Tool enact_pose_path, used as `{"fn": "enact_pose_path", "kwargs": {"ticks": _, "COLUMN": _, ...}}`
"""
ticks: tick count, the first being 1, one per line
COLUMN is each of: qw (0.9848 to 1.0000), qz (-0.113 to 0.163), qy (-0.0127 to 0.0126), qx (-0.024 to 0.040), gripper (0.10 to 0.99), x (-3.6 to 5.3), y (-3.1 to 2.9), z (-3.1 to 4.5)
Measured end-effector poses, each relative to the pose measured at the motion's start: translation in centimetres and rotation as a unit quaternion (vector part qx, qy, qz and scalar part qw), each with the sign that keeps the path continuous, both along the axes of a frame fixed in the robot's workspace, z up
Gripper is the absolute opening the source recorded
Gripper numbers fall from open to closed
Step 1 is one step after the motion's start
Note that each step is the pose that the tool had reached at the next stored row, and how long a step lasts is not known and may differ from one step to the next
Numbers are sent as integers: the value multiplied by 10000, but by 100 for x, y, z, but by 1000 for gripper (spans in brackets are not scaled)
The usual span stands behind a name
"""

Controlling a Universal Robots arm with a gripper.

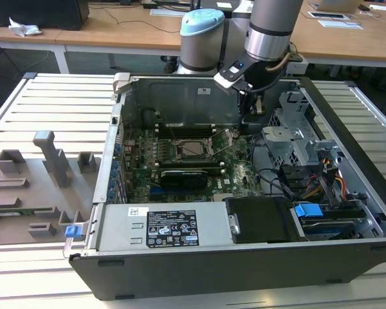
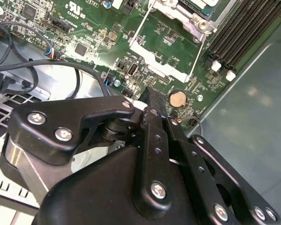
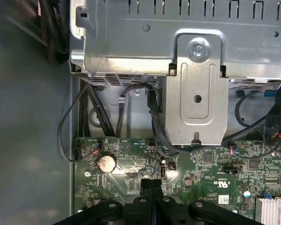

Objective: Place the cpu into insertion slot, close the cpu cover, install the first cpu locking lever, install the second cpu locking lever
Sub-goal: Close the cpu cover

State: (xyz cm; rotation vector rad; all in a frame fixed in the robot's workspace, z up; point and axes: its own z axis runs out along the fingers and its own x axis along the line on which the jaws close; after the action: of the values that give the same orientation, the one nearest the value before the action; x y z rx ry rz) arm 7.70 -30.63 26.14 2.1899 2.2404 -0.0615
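Inside an open computer case (image 1: pixel 180 96) on a slatted desk (image 1: pixel 58 96), black cables (image 3: pixel 154 122) and a metal drive cage (image 3: pixel 194 84) crowd the green board near a coin battery (image 3: pixel 106 162). The hand (image 3: pixel 151 182) hovers just above the board, its fingers (image 3: pixel 145 186) clenched together on nothing. The cpu (image 1: pixel 192 149) lies in the insertion slot (image 1: pixel 176 151), apart from the hand toward the exterior view's left, with thin wire levers (image 2: pixel 139 29) angled beside it.

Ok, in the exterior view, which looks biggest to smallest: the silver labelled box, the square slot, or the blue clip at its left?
1. silver labelled box
2. square slot
3. blue clip
Nearness to the camera differs, but the gaps look too wide to flip.
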Motion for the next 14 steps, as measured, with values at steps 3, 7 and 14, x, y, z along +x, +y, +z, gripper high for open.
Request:
{"fn": "enact_pose_path", "kwargs": {"ticks": 3, "qw": 10000, "qz": 0, "qy": 0, "qx": 0, "gripper": 106, "x": 0, "y": 0, "z": -56}}
{"fn": "enact_pose_path", "kwargs": {"ticks": 7, "qw": 10000, "qz": 0, "qy": 0, "qx": 0, "gripper": 106, "x": 0, "y": 0, "z": -132}}
{"fn": "enact_pose_path", "kwargs": {"ticks": 14, "qw": 10000, "qz": 0, "qy": 0, "qx": -1, "gripper": 106, "x": 0, "y": 0, "z": -233}}
